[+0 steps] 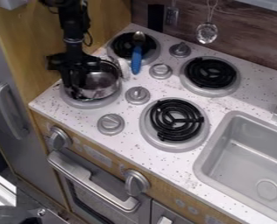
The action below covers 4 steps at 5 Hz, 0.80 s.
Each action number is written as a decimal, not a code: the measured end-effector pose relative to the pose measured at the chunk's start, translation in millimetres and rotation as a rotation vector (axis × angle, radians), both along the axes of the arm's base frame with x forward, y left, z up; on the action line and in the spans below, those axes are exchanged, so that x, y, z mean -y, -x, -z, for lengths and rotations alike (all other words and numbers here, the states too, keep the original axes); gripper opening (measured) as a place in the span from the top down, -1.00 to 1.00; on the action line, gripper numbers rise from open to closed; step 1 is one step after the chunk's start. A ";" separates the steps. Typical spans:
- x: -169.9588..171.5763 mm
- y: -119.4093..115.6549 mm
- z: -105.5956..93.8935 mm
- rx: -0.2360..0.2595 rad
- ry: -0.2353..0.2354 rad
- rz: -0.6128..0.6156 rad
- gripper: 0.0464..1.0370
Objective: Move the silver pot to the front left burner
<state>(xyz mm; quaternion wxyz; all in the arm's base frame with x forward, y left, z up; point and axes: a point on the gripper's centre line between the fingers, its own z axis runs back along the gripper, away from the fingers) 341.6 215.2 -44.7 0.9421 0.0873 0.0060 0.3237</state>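
Hanging black two-finger claw point(76, 85) at nine o'clock by round silver metal pot point(101, 84), leaving speckled-white counter point(68, 114) bare to seven-o'clock edge, not discerning opening or hold.

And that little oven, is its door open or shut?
Shut: the door stands upright beneath the counter, flush with the wooden front.

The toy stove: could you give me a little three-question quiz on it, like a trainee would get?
1. Which burner is the silver pot over?
A) back right
B) front left burner
C) front right
2. True or false: a second pot sits on the front right burner.
3. Fill in: the utensil lying across the back left burner has a ____ handle.

Key: 1. B; 2. false; 3. blue
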 end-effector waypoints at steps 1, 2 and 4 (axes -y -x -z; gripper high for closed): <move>7.0 -10.1 -54.5 0.094 -0.099 0.074 -0.58; 24.1 -19.6 -76.1 0.130 -0.046 0.305 -0.93; 63.7 -18.4 -65.6 0.079 0.079 0.573 -0.92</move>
